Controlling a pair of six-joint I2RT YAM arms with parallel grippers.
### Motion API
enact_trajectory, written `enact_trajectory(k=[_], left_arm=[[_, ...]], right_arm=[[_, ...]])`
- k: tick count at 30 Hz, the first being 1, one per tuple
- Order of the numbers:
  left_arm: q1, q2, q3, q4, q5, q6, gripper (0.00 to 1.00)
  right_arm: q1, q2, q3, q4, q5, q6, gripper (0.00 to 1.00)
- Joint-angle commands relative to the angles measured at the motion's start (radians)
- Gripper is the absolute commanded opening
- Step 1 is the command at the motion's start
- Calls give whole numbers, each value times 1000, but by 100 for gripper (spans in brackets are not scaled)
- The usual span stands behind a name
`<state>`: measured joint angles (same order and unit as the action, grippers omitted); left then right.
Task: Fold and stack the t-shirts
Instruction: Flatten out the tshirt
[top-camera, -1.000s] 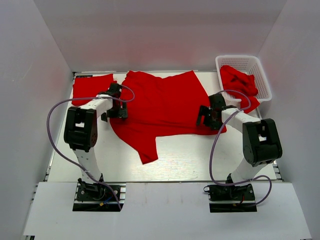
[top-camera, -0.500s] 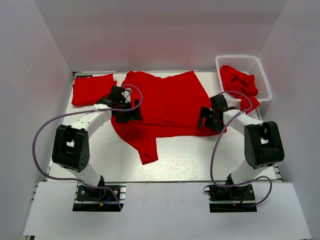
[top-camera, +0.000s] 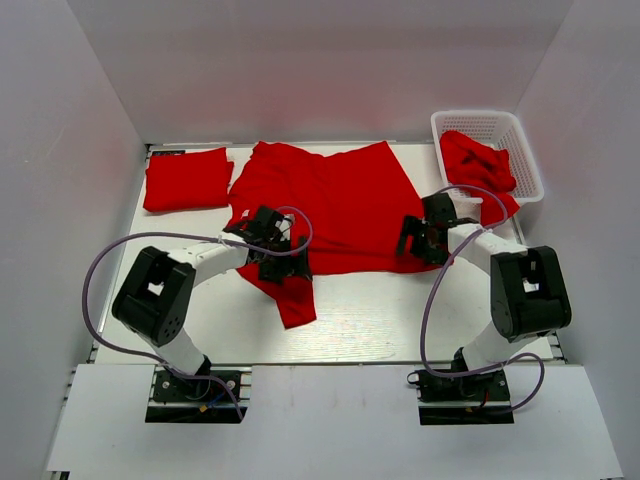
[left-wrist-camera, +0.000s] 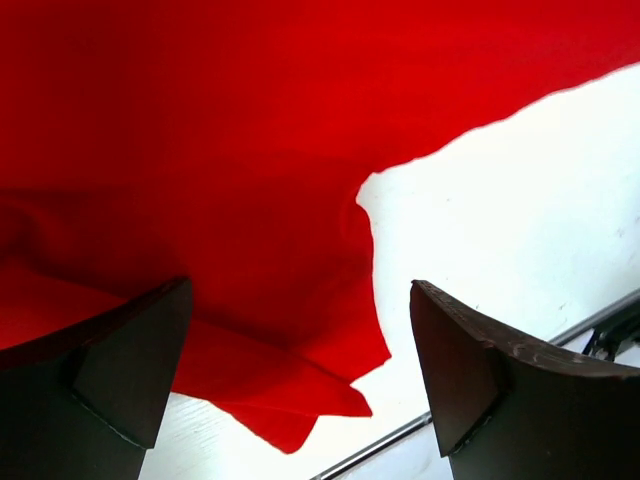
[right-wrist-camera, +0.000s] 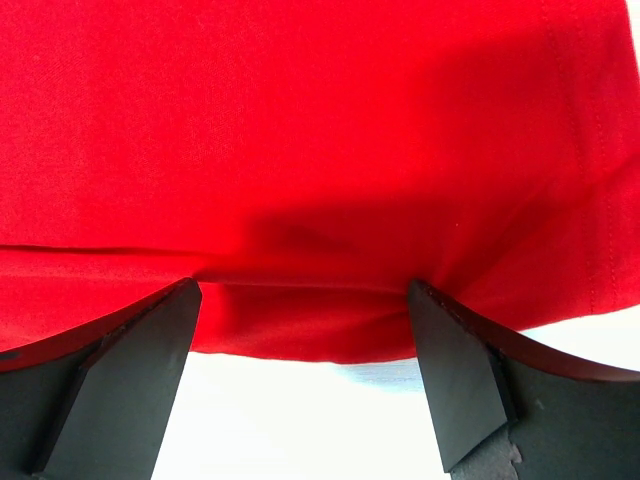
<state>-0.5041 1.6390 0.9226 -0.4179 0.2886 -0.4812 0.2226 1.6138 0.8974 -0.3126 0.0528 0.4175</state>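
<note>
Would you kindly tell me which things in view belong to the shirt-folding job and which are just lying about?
Belong to the job:
- spread t-shirt
- folded t-shirt, far left
- crumpled red cloth in the basket
- left gripper and right gripper, both open over the spread t-shirt
- white basket
- table

Just lying about:
- nothing

Red t-shirts: spread shirt (top-camera: 330, 205) lying open at centre, folded shirt (top-camera: 185, 178) far left, crumpled shirt (top-camera: 478, 162) spilling from basket (top-camera: 480, 117).
</note>
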Motion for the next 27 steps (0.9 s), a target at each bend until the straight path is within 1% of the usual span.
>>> enact_trajectory(k=[1, 2, 6, 9, 10, 11, 14, 18, 20, 23, 26, 27], left_arm=[[-5, -19, 15, -19, -71, -37, 100], [-5, -34, 15, -41, -113, -46, 100], [-5, -125, -47, -126, -193, -65, 100], [15, -148, -80, -225, -262, -94, 100], [15, -148, -94, -251, -319, -108, 100], [15, -157, -94, -316, -347, -126, 100], [15, -180, -103, -390, -426, -175, 100], [35, -171, -48, -470, -544, -214, 100], [35, -162, -19, -508, -554, -214, 100], [35, -183, 21, -509, -565, -192, 100], [35, -232, 70, -440, -502, -117, 100], [35, -232, 91, -388, -461, -94, 100]], right_arm=[[-14, -3, -44, -34, 59, 23, 90], [-22, -6, -54, -39, 67, 23, 90], [-35, 6, -61, -52, 105, 30, 90], [-55, 14, -66, -65, 130, 38, 90], [-64, 14, -68, -68, 134, 38, 90], [-71, 11, -69, -72, 142, 43, 90], [-92, 11, -80, -72, 140, 38, 90], [-105, 8, -80, -66, 115, 14, 90], [-101, -11, -80, -48, 61, -25, 90], [-94, -61, -83, -23, -2, -75, 90], [-86, -115, -89, 3, -37, -103, 90], [-83, -127, -89, 4, -39, -108, 90]])
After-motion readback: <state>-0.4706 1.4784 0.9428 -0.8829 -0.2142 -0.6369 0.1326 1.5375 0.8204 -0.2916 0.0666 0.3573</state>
